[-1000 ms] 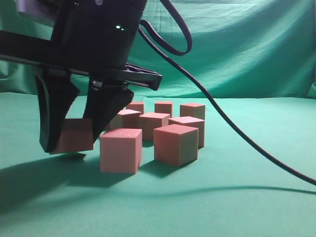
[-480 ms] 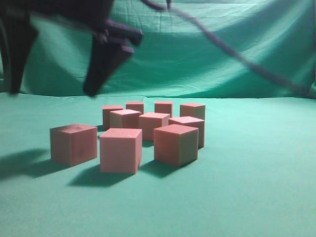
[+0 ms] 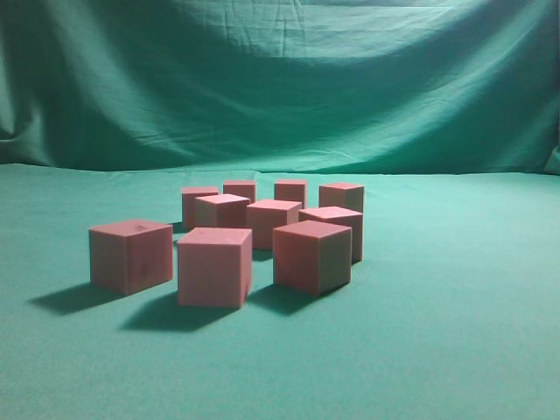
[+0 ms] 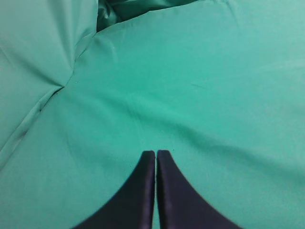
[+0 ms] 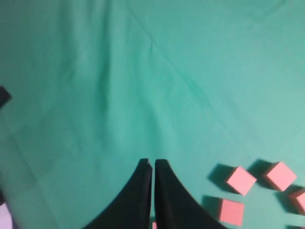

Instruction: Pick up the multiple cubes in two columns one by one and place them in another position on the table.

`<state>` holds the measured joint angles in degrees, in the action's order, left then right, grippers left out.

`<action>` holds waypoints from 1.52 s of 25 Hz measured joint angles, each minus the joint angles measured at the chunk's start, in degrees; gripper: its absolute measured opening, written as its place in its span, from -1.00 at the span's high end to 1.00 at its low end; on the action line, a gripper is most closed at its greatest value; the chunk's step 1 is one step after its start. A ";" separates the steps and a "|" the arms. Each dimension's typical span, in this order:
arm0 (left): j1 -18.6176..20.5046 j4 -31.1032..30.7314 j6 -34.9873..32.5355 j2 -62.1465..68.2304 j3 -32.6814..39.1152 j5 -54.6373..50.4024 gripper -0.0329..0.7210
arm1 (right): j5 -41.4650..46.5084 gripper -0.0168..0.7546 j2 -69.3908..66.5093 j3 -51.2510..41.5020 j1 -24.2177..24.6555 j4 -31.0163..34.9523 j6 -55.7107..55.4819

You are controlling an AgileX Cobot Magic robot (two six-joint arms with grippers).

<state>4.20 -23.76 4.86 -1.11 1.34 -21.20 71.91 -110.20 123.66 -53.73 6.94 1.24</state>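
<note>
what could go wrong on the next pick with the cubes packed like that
The rear cubes stand close together, some seemingly touching, so fingers coming down on one may nudge its neighbours. The front cube sits near the cube beside it, leaving little room for a finger. Both the left gripper and right gripper are shut; either must open before descending.

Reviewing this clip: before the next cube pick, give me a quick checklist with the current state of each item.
1. Left gripper shut and empty, over bare cloth: ok.
2. Right gripper shut, needs opening before a grasp: not ok.
3. Leftmost cube sits flat on the table, apart from the others: ok.
4. Both arms out of the exterior view, cubes unobstructed: ok.
5. Front cubes upright, none stacked: ok.
6. Exact count of the rear cubes: seven, some overlap.
</note>
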 joint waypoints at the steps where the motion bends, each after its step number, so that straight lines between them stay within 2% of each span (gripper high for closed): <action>1: 0.00 0.00 0.00 0.00 0.00 0.00 0.91 | 0.38 0.96 1.08 0.63 0.00 -0.10 0.83; 8: 0.00 0.00 0.00 0.00 0.00 0.00 0.91 | 1.67 0.96 13.75 0.77 0.00 -0.10 3.95; 12: 0.00 0.00 0.00 0.00 0.00 0.00 0.91 | 1.70 0.96 22.03 -2.89 0.00 0.01 6.11; 15: 0.00 0.00 0.00 0.00 0.00 0.00 0.91 | 1.70 0.96 28.66 -8.81 0.00 0.62 6.99; 20: 0.00 0.00 0.00 0.00 0.00 0.00 0.91 | 0.94 0.96 39.45 -21.99 0.00 6.26 10.12; 31: 0.00 0.00 0.00 0.00 0.00 0.00 0.91 | -14.45 0.96 66.69 -48.57 0.00 14.01 20.43; 38: 0.00 0.00 0.00 0.00 0.00 0.00 0.91 | -15.85 0.96 77.82 -59.23 0.00 14.59 22.95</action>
<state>4.20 -23.76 4.86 -1.11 1.34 -21.20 56.05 -32.38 64.43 -53.73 21.53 24.19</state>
